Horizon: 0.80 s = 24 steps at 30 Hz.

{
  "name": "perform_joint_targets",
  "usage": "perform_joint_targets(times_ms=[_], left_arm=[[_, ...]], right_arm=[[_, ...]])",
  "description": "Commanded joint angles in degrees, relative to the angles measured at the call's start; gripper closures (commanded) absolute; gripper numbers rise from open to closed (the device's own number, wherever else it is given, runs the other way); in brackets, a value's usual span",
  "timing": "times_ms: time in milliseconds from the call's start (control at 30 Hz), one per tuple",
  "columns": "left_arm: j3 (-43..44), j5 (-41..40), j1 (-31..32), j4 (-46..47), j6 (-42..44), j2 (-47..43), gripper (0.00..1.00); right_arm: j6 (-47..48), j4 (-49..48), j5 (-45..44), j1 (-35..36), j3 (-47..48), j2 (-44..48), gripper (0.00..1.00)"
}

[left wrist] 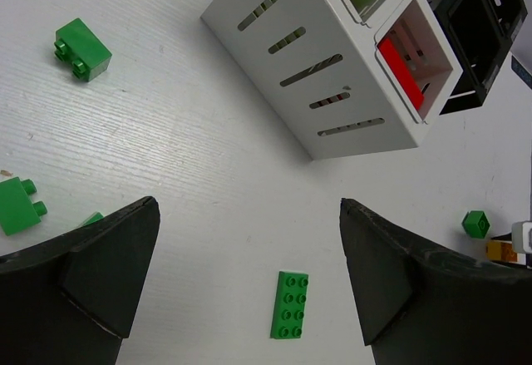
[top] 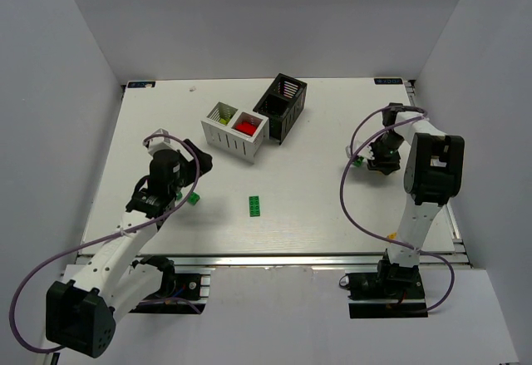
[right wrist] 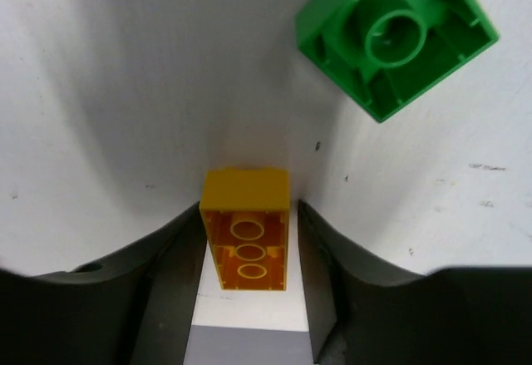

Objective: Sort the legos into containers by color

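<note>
**Left:** the left pincer [left wrist: 247, 244] hangs over the counter [top: 332, 215] with its jaws spread wide and nothing between them. Under it lie loose dark green legos: a chunky brick [left wrist: 83, 49], a second brick [left wrist: 18, 205] at the frame's edge, and a flat eight-stud brick [left wrist: 289, 304].

**Centre:** the white container [left wrist: 332, 91] shows red pieces in one compartment and lime in the other. The black container [top: 281, 106] stands just beside it on the right. What it holds cannot be made out.

**Right:** well apart from both boxes, the right pincer [right wrist: 248, 215] is down at the counter. An orange-yellow brick [right wrist: 245, 240] lies between its jaws, hollow underside toward the wrist camera. One jaw looks to be against the brick, while a sliver of counter shows at the other. Whether the pinch is made cannot be told. An overturned green brick [right wrist: 397, 36] lies near, beyond the fingertips.

The step in hand appears to be picking up the orange-yellow brick. To do it well, the jaws should meet its long flat sides squarely and centred, so that it does not twist. The lift should go straight up, clear of the green neighbour, before any swing toward the boxes. The release belongs over a compartment holding neither red nor lime, probably in the black container.
</note>
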<state>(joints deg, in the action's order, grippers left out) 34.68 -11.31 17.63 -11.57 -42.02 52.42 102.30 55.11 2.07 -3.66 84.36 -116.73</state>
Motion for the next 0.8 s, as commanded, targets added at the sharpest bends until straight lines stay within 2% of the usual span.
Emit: perform_joint_targets(times_ms=[0,100,133,333,400,433,467,500,533,567,600,667,700,733,767], left_arm=[[-0.2,0.7,-0.3,0.9,-0.3,0.0,0.02],[-0.6,0.4,-0.2,0.7,-0.3,-0.4,0.02],[-0.7,0.4,-0.3,0.9,-0.3,-0.4,0.02],[-2.1,0.9,-0.3,2.3,-1.3,0.0,0.02],[-2.0,0.9,-0.2,2.3,-1.3,0.4,0.02],[-1.9,0.9,-0.3,2.3,-1.1,0.5,0.02],[-1.6,0.9,-0.3,2.3,-1.0,0.9,0.02],[-1.4,0.9,-0.3,2.2,-0.6,1.2,0.02],[-0.9,0.9,-0.2,1.8,-0.5,1.4,0.02],[-0.8,0.9,-0.2,1.6,-0.3,1.6,0.02],[-0.6,0.8,-0.3,1.4,-0.2,1.6,0.02],[-0.3,0.5,-0.3,0.7,-0.1,1.4,0.02],[-0.2,0.2,-0.3,0.4,-0.3,0.8,0.02],[-0.4,-0.1,-0.3,0.2,-0.5,0.3,0.02],[-0.8,-0.3,-0.3,0.1,-0.7,-0.2,0.02]], right_arm=[[-0.6,1.0,2.7,-0.1,-1.1,1.5,0.57],[-1.6,2.7,5.3,-0.1,-0.2,3.7,0.74],[-1.8,3.4,6.5,-0.1,0.3,4.6,0.77],[-1.9,12.1,22.4,1.9,7.3,12.3,0.85],[-6.8,11.9,28.9,3.6,9.5,13.3,0.88],[-9.2,10.6,31.0,6.6,12.0,13.5,0.89],[-15.8,9.2,35.0,8.0,13.5,13.5,0.92],[-21.0,6.9,36.5,9.4,14.7,13.4,0.98],[-27.2,3.4,37.9,12.2,16.5,12.9,1.00],[-33.2,-4.7,38.9,13.8,17.2,12.7,1.00],[-44.3,-8.8,40.5,15.1,17.9,12.3,1.00],[-54.9,-18.1,40.3,18.7,18.3,11.3,1.00],[-59.8,-27.4,38.7,19.6,18.3,10.9,1.00],[-69.5,-32.0,37.1,21.1,18.3,9.8,1.00],[-74.4,-36.6,35.0,21.7,18.6,9.1,1.00]])
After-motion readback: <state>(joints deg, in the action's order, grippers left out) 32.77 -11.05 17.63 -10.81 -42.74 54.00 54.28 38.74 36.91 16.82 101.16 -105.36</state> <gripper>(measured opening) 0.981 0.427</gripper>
